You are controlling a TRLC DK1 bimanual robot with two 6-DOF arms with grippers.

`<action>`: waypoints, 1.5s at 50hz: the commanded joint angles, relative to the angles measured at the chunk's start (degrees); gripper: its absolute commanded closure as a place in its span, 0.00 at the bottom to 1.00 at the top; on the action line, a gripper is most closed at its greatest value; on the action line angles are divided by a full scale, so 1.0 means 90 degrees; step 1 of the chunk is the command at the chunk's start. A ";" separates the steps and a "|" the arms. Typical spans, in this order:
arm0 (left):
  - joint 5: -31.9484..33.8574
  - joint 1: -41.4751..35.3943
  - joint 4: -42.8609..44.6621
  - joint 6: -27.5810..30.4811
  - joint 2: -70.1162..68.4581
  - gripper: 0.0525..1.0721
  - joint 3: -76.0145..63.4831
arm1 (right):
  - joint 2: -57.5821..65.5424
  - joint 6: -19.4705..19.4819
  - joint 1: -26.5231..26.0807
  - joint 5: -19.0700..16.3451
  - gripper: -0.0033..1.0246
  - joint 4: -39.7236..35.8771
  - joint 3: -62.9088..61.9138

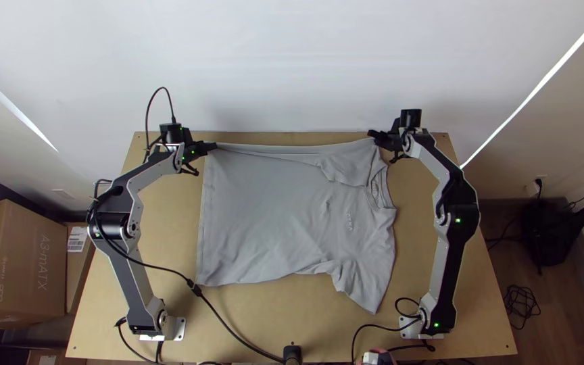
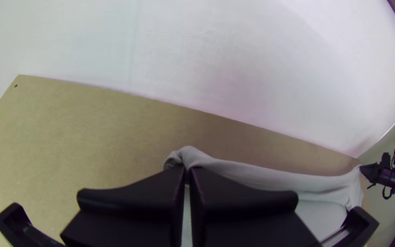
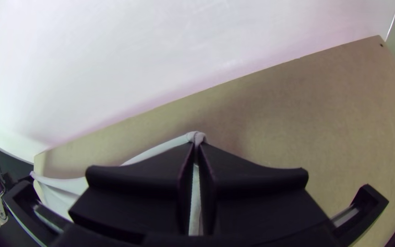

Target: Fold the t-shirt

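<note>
Pinching both far-edge ends suits the limp grey cloth t-shirt (image 1: 272, 216), held by the black flat-fingered left gripper (image 1: 213, 145) and right gripper (image 1: 372, 134).

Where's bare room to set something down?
Bare table shows between the left arm and t-shirt, between its collar and the right arm, and outside the right arm. Crowded: far edge, both end effectors pinching the t-shirt; near edge, cables.

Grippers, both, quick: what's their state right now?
Left gripper: jaws closed on the grey t-shirt, at its far edge.
Right gripper: jaws closed, also pinching the shirt's far edge.
</note>
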 commanded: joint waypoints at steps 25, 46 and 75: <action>0.0521 0.0249 -0.1009 -0.0246 -0.1133 0.98 -0.0388 | -0.0023 0.0019 -0.0266 0.0046 0.98 -0.2318 0.1218; 0.0648 0.0249 -0.0540 -0.0412 -0.2002 0.98 -0.1863 | -0.1156 -0.0030 -0.0315 -0.0003 0.98 -0.2484 -0.0159; 0.0658 0.0171 -0.0042 -0.0608 -0.2666 0.98 -0.3269 | -0.2435 -0.0049 -0.0266 -0.0013 0.97 -0.1605 -0.2512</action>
